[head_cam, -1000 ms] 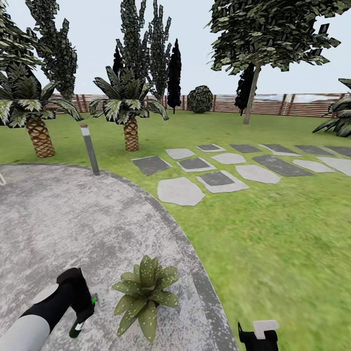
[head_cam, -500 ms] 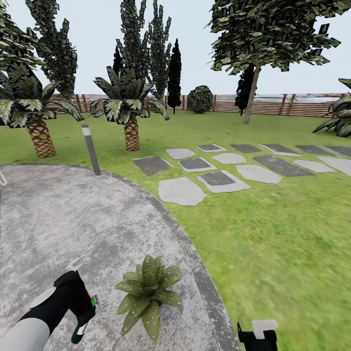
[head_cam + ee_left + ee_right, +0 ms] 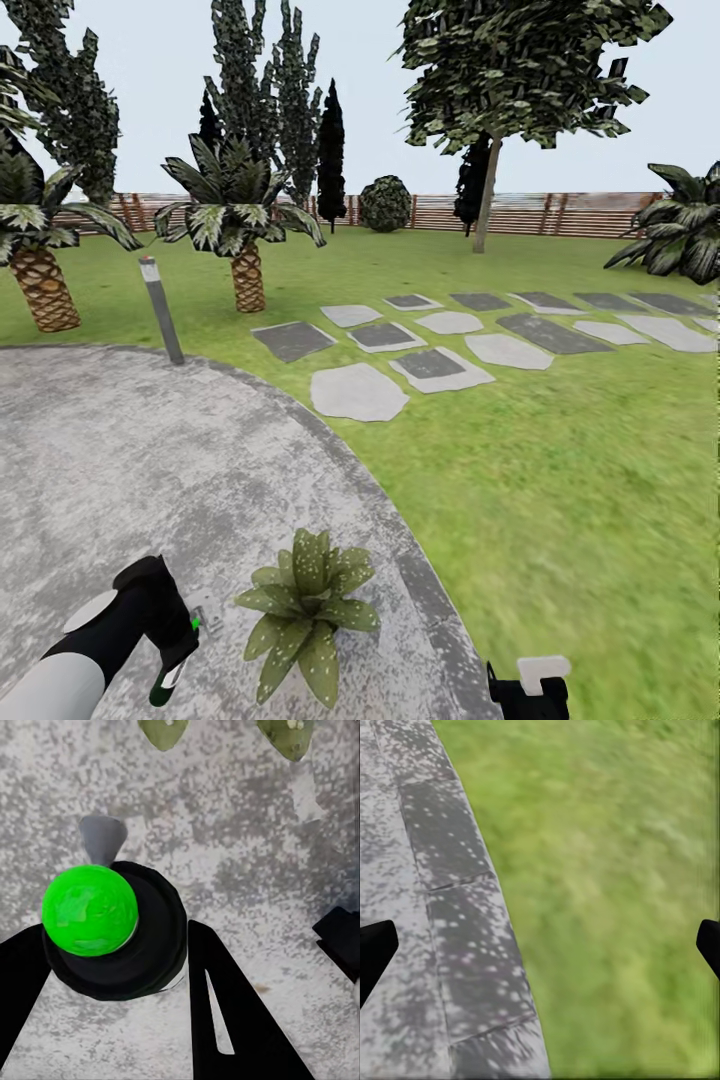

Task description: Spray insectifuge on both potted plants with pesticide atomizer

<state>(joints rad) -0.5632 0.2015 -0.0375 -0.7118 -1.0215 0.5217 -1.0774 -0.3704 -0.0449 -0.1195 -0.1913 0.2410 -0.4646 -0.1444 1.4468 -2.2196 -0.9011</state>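
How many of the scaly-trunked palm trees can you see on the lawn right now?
2. One palm stands at the far left edge of the head view, partly cut off. The other palm stands right of it, behind the grey bollard. More may lie outside the view.

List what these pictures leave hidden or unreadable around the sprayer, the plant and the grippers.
- Pesticide atomizer: left wrist view shows its green cap and dark body between the fingers; the lower part is hidden.
- Potted plant: head view, leaves cover its pot.
- Right gripper: all but the fingertips cut off by the side edges.
- Grass: blurred in the right wrist view.
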